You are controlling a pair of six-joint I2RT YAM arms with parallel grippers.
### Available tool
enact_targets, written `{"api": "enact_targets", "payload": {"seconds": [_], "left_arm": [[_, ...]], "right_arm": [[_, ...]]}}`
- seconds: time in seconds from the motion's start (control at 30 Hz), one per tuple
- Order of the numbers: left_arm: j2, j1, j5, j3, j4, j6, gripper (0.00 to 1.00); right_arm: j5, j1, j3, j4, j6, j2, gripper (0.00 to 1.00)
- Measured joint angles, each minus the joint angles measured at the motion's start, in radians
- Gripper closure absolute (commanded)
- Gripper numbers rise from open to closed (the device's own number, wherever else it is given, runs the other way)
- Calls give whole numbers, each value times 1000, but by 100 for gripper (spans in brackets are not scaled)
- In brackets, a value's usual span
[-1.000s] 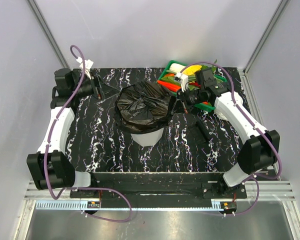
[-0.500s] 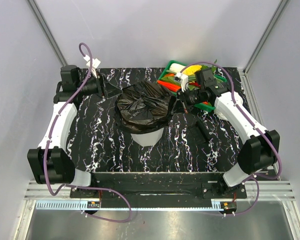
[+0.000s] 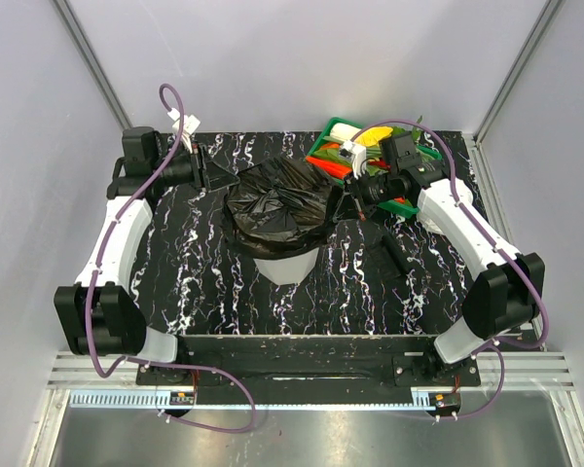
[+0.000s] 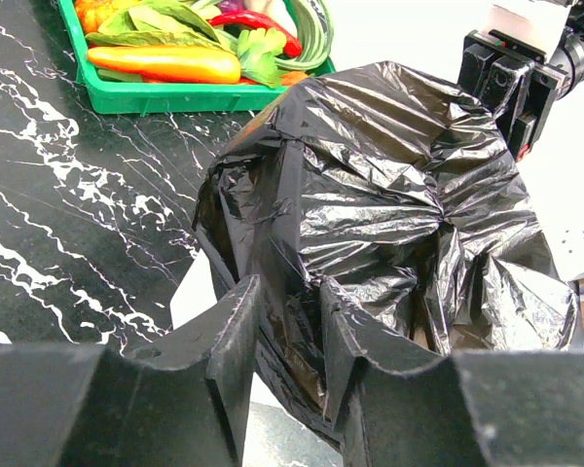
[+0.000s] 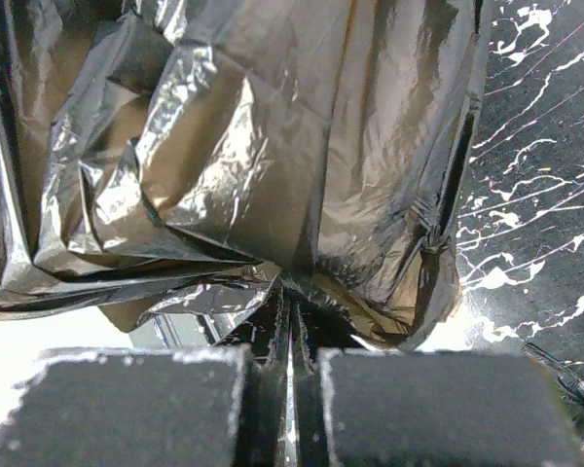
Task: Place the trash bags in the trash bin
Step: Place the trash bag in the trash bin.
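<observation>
Step in hand: seating the bag's mouth over the bin's rim.

The glossy, crinkled black plastic-film trash bag (image 3: 277, 202) lies opened over the top of the tall translucent white faceted plastic trash bin (image 3: 284, 265). The bin stands mid-table on the black, white-veined marble-look tabletop (image 3: 195, 277). Film covers the rim and upper walls, so only the bin's tapering lower part shows beneath. The bag's middle sags into the opening in loose folds.

Right gripper (image 5: 290, 326): clenched on the trash bag at the bin's right side. A gathered pleat of film runs into the seam between its pads. Behind it sits the shallow green plastic tray of vegetables (image 4: 175, 95), apart from the bag.

Left gripper (image 4: 290, 292): at the bin's left side, jaws narrowed with a fold of the bag's hem between them. The fingers stand a little apart, and you cannot tell whether they bite the film yet.

Judgement: you are well along. The bag is in the bin, but its mouth looks unevenly seated on the left.

Next move, as I read it:
- Make the left pinch firm.
- Draw that hem outward and down over the left rim, with the right side held as anchor.

Go gently. The film looks thin and could tear or slip out. The light bin could slide or tip if the two arms pull unevenly.
</observation>
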Motion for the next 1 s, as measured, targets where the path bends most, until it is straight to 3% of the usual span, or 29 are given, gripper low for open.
{"api": "enact_targets", "payload": {"seconds": [0.23,0.63,0.77,1.0], "left_arm": [[1,0,5,6,-4,1,64],[2,0,13,27,-16,10,87],[2,0,18,31,-23,11,100],[2,0,20,32,-24,25,100]], "right_arm": [[0,0,-9,6,0,0,99],[-7,0,-22,7,0,0,99],[-7,0,-27,6,0,-1,99],[-7,0,-42,8,0,-3,100]]}}
